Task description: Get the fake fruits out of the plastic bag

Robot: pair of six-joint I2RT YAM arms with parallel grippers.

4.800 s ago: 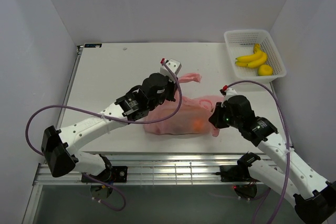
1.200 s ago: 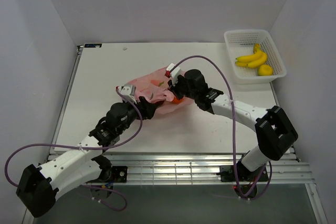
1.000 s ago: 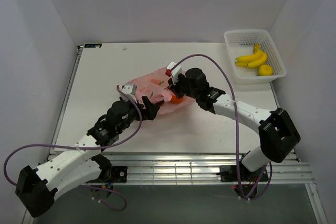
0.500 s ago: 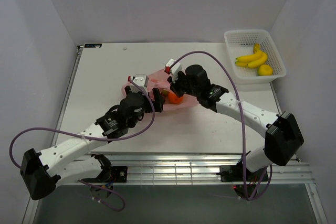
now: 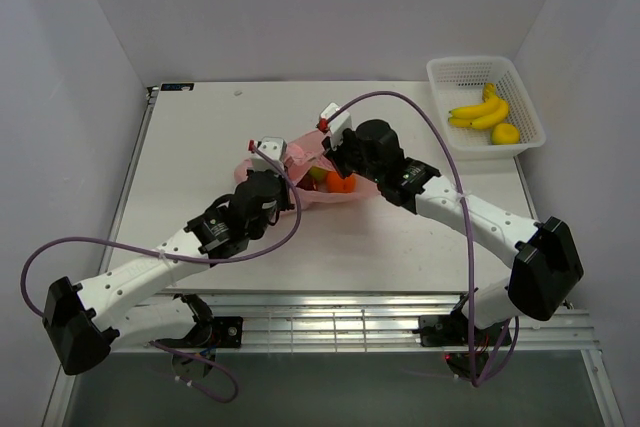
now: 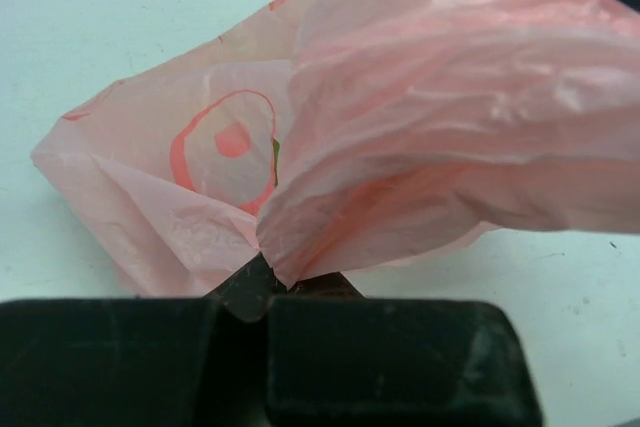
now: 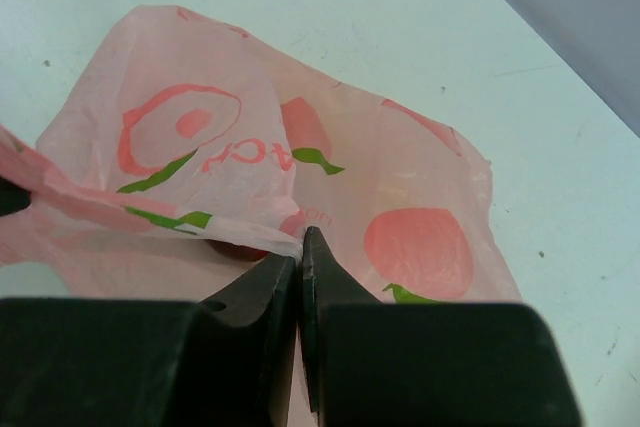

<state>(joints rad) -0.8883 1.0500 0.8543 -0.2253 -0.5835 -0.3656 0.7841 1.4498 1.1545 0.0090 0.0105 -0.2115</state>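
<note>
Now that its mouth gapes wider than half a second ago, the plastic bag at mid-table bares an orange fruit and a yellow-green fruit. Its long axis runs left-right, mouth upward. The left gripper and right gripper each pinch its film tight.

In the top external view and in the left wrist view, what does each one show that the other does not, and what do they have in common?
Only the top external view shows both arms, the white basket holding the banana bunch, and an orange fruit at the mouth of the plastic bag. Only the left wrist view shows, from close, the left end effector shut on a fold of the film, and a red ring print on the film. Both views show the pink bag and the white table.
</note>
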